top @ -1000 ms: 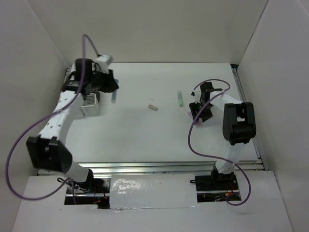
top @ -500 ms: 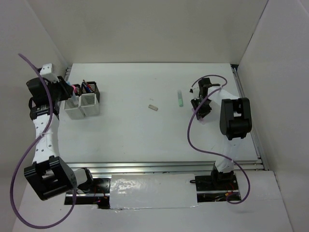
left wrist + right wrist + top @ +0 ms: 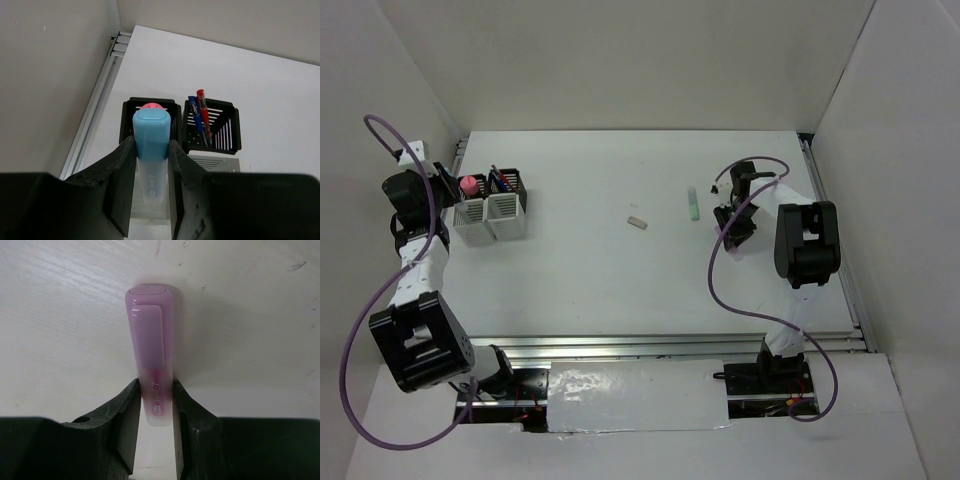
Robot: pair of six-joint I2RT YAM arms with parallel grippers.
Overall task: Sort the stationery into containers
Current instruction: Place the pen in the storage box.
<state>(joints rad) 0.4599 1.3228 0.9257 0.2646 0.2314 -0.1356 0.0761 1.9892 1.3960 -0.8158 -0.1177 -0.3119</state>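
Note:
My left gripper point(image 3: 151, 146) is shut on a stubby light-blue marker point(image 3: 151, 145) and holds it above and just left of the white bins point(image 3: 506, 226). In the top view this gripper point(image 3: 446, 188) is at the far left. One bin point(image 3: 129, 121) holds a pink-capped marker point(image 3: 149, 106); the bin beside it point(image 3: 231, 131) holds a blue pen point(image 3: 197, 116) and a red pen point(image 3: 204, 111). My right gripper point(image 3: 154, 405) is shut on a lilac marker point(image 3: 150, 350) that lies on the table; it also shows in the top view point(image 3: 731, 227). A pale-green marker point(image 3: 692, 204) and a beige eraser point(image 3: 637, 221) lie mid-table.
A metal rail point(image 3: 97, 107) and the left wall run close beside the bins. The right wall and a rail point(image 3: 825, 220) stand near the right arm. A purple cable point(image 3: 720, 270) loops from the right wrist.
The left arm swung from over the bins out to the far left and now sits lower beside them. The bins' contents came into view. The right gripper barely moved.

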